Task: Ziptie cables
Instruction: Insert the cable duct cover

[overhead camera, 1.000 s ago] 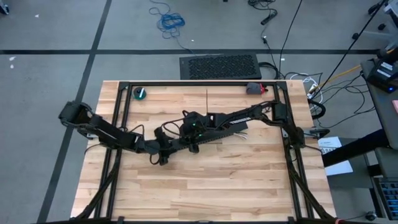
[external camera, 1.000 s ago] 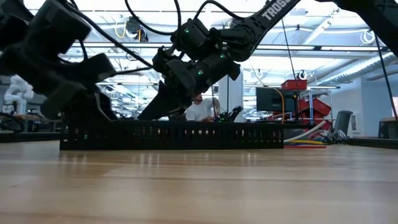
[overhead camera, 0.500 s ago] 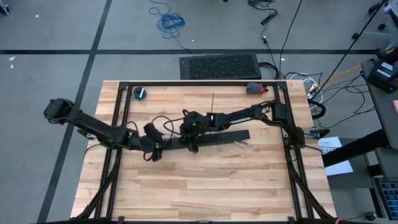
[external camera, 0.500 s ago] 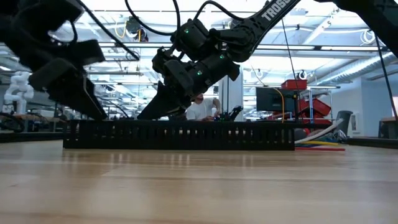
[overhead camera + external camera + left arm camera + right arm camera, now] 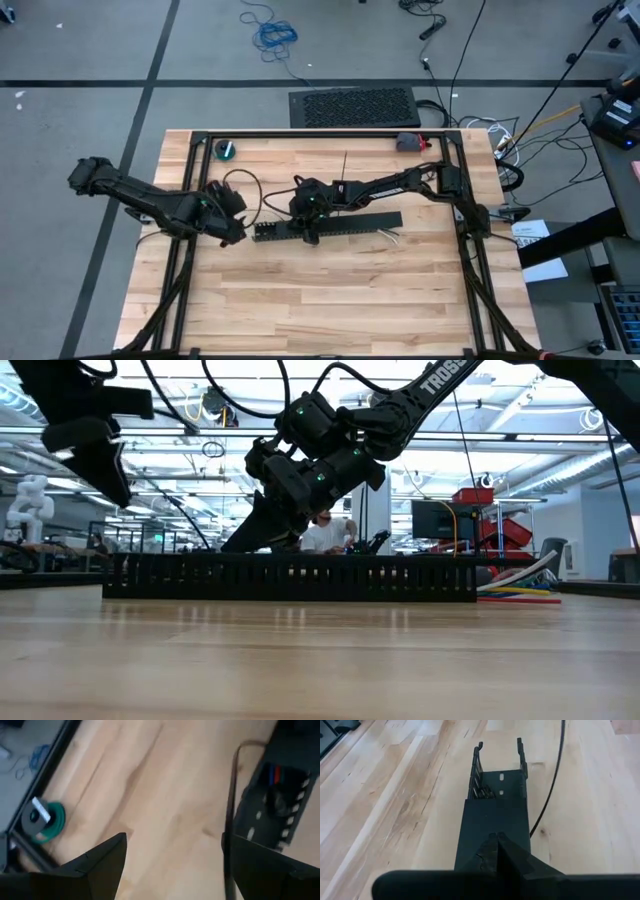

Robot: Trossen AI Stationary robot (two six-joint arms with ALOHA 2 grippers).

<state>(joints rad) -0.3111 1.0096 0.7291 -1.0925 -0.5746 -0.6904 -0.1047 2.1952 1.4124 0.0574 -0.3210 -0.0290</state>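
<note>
A black slotted duct (image 5: 330,225) lies across the table's middle. The cables lie in it; their coloured ends (image 5: 515,592) stick out of its right end, and red and blue wires (image 5: 272,774) show inside. My right gripper (image 5: 497,840) is shut on top of the duct near its middle. My left gripper (image 5: 236,230) hangs open above the table just left of the duct's left end, with nothing between its fingers (image 5: 100,862). A thin dark strand (image 5: 552,775) curves along the duct's far side; whether it is a ziptie I cannot tell. My right gripper rests its shut fingertips (image 5: 492,851) on the duct's flat black cover (image 5: 495,815), about midway along it. The fingers slant down from the table's right and lie along the duct. The duct lies flat on the table.
A green roll (image 5: 227,150) sits at the far left corner and a small red-grey thing (image 5: 408,142) at the far right. Black frame rails (image 5: 190,170) run along the table's sides. Bare wood (image 5: 330,300) lies toward the near edge.
My left gripper has risen from the duct's left end and drawn back toward the table's left edge, tipping as it went and staying open. The duct's left end has swung toward the far edge. The duct now lies straighter across the table.
</note>
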